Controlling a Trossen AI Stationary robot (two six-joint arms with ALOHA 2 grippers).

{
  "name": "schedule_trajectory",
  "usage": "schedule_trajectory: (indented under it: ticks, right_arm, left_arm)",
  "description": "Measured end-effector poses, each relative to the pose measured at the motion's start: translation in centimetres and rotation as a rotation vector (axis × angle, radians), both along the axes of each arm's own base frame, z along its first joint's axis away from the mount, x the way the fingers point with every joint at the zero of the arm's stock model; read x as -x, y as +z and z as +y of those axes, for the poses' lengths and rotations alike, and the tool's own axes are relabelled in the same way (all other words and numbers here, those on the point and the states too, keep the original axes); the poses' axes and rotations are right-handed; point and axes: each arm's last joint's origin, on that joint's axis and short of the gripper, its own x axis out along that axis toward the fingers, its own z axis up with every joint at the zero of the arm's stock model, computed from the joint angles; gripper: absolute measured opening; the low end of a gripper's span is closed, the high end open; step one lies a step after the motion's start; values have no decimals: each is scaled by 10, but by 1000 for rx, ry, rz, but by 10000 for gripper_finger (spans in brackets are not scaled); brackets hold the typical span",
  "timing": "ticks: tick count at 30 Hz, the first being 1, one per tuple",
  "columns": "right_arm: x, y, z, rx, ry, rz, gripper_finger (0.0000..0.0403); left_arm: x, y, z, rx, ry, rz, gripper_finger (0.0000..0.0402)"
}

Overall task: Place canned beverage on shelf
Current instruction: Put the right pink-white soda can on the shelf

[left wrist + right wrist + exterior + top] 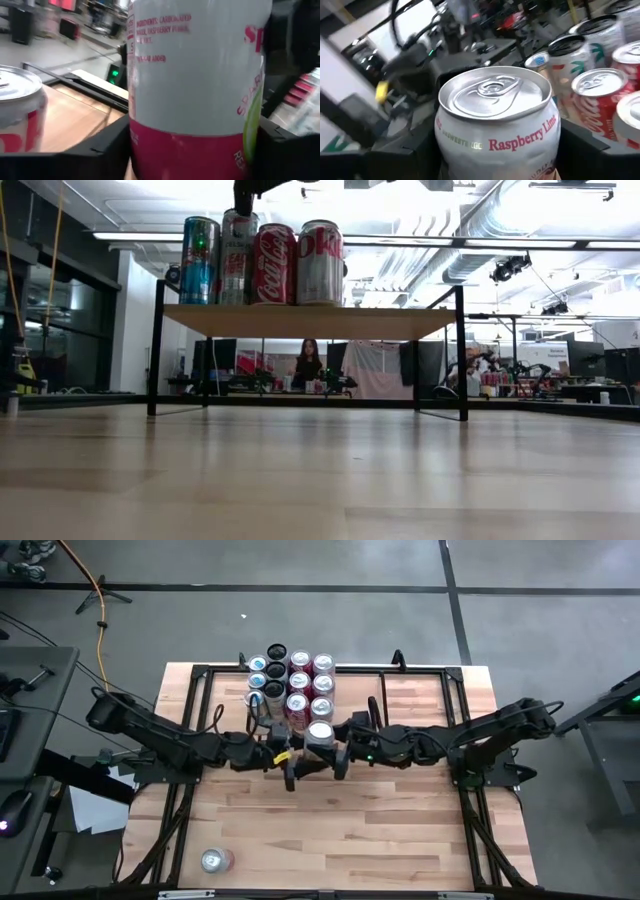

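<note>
A: Where's the white-and-pink raspberry lime sparkling water can (495, 125)?

B: Between my two hands at the front of the can cluster on the light wood plank shelf with black rod legs (310, 321). The left hand (290, 762) and the right hand (338, 758) both bracket it, probably a handover. I can't tell which one is actually clamping it.

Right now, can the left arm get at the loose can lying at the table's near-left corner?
Probably not yet. The left gripper sits at the raspberry can by the shelf, alongside the right gripper. The path to the loose can looks clear otherwise.
</note>
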Motion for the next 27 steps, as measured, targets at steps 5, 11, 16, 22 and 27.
schedule_trajectory:
  ticks: [5,11,16,22,27]
  right_arm:
    - [19,12,0,75,44,52,278]
    - [64,18,-2,145,-45,253,278]
    - [84,-14,1,117,-72,372,278]
    - [83,-65,-8,80,-151,313,278]
    - [78,-73,-27,175,-226,253,278]
  left_arm:
    - [13,8,0,-3,-112,53,321]
    - [49,30,8,48,-111,86,336]
    - [81,59,14,39,-37,-37,338]
    - [107,81,22,18,73,-165,339]
    - [112,87,25,7,94,-200,339]
